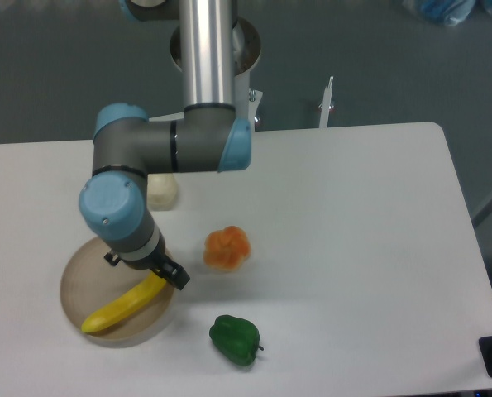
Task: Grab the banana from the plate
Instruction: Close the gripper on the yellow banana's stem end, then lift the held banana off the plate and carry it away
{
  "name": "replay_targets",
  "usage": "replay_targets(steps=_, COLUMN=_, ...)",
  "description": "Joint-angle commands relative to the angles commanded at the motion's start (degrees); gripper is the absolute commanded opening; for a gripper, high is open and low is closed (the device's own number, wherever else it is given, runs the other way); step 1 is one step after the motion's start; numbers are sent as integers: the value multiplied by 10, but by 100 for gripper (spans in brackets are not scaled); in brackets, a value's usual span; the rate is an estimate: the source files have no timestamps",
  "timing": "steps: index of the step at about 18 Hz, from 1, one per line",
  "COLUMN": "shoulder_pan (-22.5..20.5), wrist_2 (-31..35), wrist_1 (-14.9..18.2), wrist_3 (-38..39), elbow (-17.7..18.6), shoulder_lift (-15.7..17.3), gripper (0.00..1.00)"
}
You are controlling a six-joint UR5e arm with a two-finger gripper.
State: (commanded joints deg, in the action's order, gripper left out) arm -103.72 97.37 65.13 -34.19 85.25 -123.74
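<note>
Banana (123, 307) lies across the plate (76, 277), tip toward two o'clock, where the gripper (164, 277) sits over its upper end — jaws open, holding nothing. It looks light, stiff and slick — best pinched across the middle. Orange fruit (226, 248) at three o'clock, green pepper (235, 339) at four.

A white table (353, 215) with rounded corners fills most of the view, lit evenly and with little shadow. Beyond its far edge lies a dark grey floor (55, 66). A crumpled pale blue item (444, 10) sits at the top right, partly cut off. A thin white upright piece (327, 103) stands just behind the table's far edge.
</note>
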Motion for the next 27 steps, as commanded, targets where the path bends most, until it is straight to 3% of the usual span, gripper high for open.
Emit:
replay_targets(steps=9, shoulder_pan=4, wrist_2=15, wrist_1=-2, wrist_3=11, elbow=4, shoulder_lift=-12, gripper=100)
replay_targets(steps=12, shoulder_pan=6, wrist_2=25, wrist_1=0, wrist_3=12, elbow=4, shoulder_lift=-16, gripper=65)
replay_targets(steps=16, shoulder_pan=8, wrist_2=26, wrist_1=1, wrist_3=11, elbow=1, shoulder_lift=-6, gripper=4)
replay_targets(steps=17, shoulder_pan=8, wrist_2=26, wrist_1=2, wrist_3=8, elbow=0, shoulder_lift=-2, gripper=0)
replay_targets(steps=24, shoulder_pan=-2, wrist_2=17, wrist_1=7, wrist_3=1, elbow=-5, shoulder_lift=46, gripper=0)
replay_targets(steps=27, shoulder_pan=-32, wrist_2=9, wrist_1=10, wrist_3=-10, elbow=-4, shoulder_lift=76, gripper=0)
